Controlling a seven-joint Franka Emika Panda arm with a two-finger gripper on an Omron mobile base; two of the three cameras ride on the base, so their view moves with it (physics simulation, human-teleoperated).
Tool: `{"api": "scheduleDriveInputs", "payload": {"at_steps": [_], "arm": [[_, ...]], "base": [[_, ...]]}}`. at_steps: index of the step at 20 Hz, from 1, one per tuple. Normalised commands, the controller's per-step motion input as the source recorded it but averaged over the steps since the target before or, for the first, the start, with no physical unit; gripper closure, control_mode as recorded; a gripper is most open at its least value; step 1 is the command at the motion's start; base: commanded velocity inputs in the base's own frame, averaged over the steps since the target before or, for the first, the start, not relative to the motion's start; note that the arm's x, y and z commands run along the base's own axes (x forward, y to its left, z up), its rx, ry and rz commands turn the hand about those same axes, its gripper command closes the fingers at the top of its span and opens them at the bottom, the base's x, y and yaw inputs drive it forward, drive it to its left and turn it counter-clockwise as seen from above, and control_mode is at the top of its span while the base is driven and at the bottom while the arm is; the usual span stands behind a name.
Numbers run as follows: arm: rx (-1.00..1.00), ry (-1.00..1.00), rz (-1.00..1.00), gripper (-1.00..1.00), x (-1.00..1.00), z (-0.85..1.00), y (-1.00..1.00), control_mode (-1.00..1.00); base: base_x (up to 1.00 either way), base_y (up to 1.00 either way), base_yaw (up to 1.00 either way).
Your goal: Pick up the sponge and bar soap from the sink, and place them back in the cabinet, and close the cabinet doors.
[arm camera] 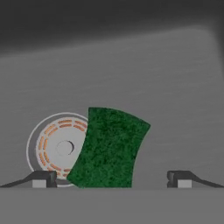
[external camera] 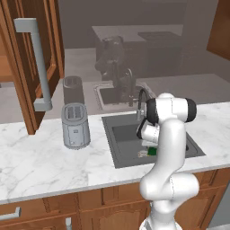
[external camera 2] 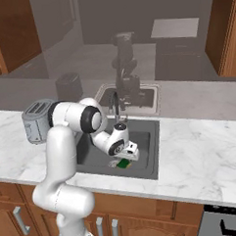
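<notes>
White marble counter (external camera: pixel 40 157) in the left base view, with the dark grey sink (external camera: pixel 123 157) set into it; we see our arm folded down into the basin, and a bit of the green sponge (external camera: pixel 152 151) shows on the sink floor just past the forearm. A grey toaster (external camera: pixel 75 126) stands upright on the counter left of the sink, well apart from it. One of the cabinet doors (external camera: pixel 31 58) hangs open at upper left, its long grey bar handle (external camera: pixel 38 63) facing us. The faucet (external camera: pixel 141 101) curves over the back rim of the basin. Right base view: same sink (external camera 2: pixel 151 157) from the other side, our gripper (external camera 2: pixel 126 158) low inside it, right over the sponge (external camera 2: pixel 124 163), which lies flat near the front wall; whether anything touches the pad we cannot tell from here. Toaster (external camera 2: pixel 37 120) sits behind our shoulder joint. Hand view: we look straight down at the basin floor; the sponge (arm camera: pixel 109 146) lies dark-green side up, partly covering the round drain (arm camera: pixel 54 148) with its orange slots. Both fingertips (arm camera: pixel 41 179) stand wide apart, one on each side of the pad, neither touching it, so the claw is spread and holds nothing. The pad sits closer to the fingertip on the drain side than to the other.
</notes>
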Motion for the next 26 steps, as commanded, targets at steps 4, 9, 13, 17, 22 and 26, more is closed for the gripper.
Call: {"api": "scheduleDriveInputs", "payload": {"at_steps": [4, 9, 13, 17, 22, 26], "arm": [[0.00, 0.01, 0.00, -1.00, 0.00, -0.24, 0.00, -1.00], [0.00, 0.01, 0.00, -1.00, 0.03, -0.23, 0.00, -1.00], [0.00, 0.03, 0.00, -1.00, 0.14, -0.20, 0.00, -1.00], [0.00, 0.03, 0.00, -1.00, 0.14, -0.17, 0.00, -1.00], [0.00, 0.04, 0.00, -1.00, 0.19, -0.11, 0.00, -1.00], [0.00, 0.04, 0.00, -1.00, 0.14, -0.14, 0.00, -1.00]], "base": [[0.00, 0.00, 0.00], [0.00, 0.00, 0.00], [0.00, 0.00, 0.00], [0.00, 0.00, 0.00], [0.00, 0.00, 0.00], [0.00, 0.00, 0.00]]}}
